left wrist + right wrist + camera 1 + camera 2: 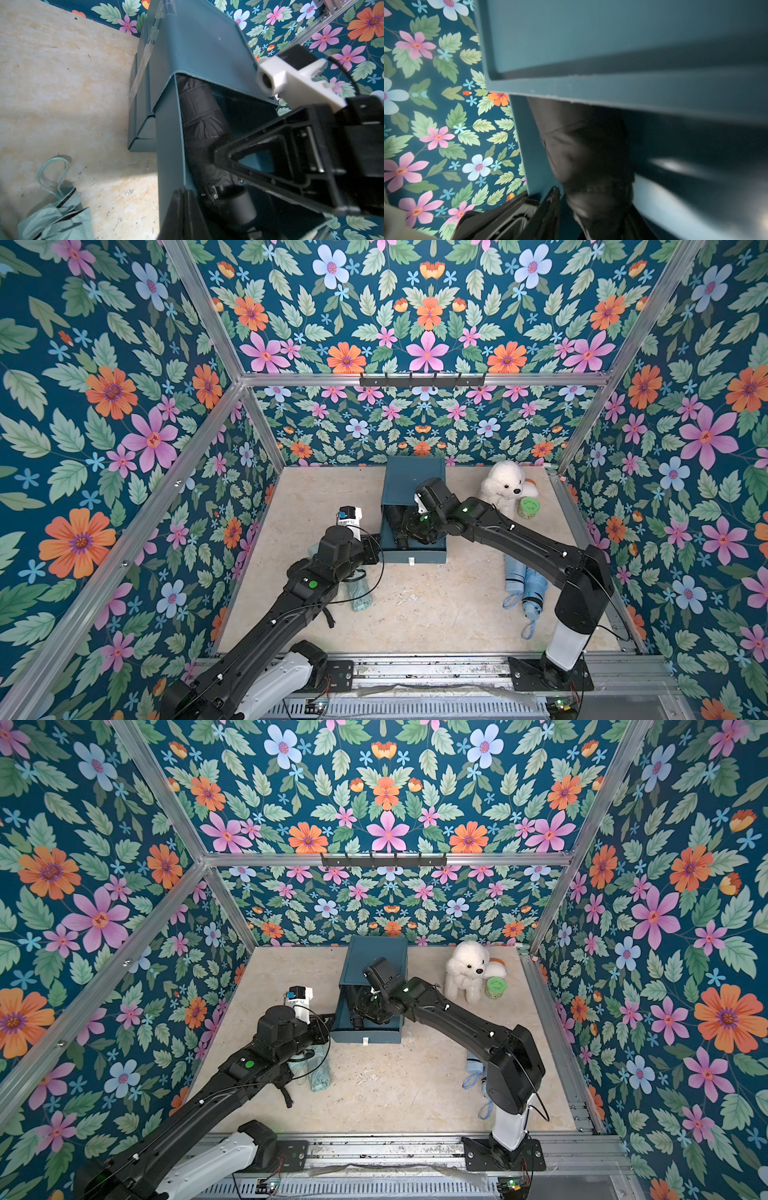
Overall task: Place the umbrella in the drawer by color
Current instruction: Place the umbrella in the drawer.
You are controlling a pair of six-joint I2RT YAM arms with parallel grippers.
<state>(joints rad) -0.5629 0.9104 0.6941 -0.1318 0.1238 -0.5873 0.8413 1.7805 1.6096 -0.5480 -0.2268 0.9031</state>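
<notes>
Two tools engaged: left tool (182, 196) pinched shut on drawer (415, 558) wall; right tool (406, 530) over black umbrella (199, 120), spread unclear. Best to release fully, then lift straight out.

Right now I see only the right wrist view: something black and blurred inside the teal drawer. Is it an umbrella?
Observer: Yes. The left wrist view shows a folded black umbrella lying inside the teal drawer, next to its side wall.
Operator: Do other umbrellas lie outside it?
Observer: Three, on the table: one mint green umbrella beside the left arm, two light blue umbrellas beside the right arm.
</notes>
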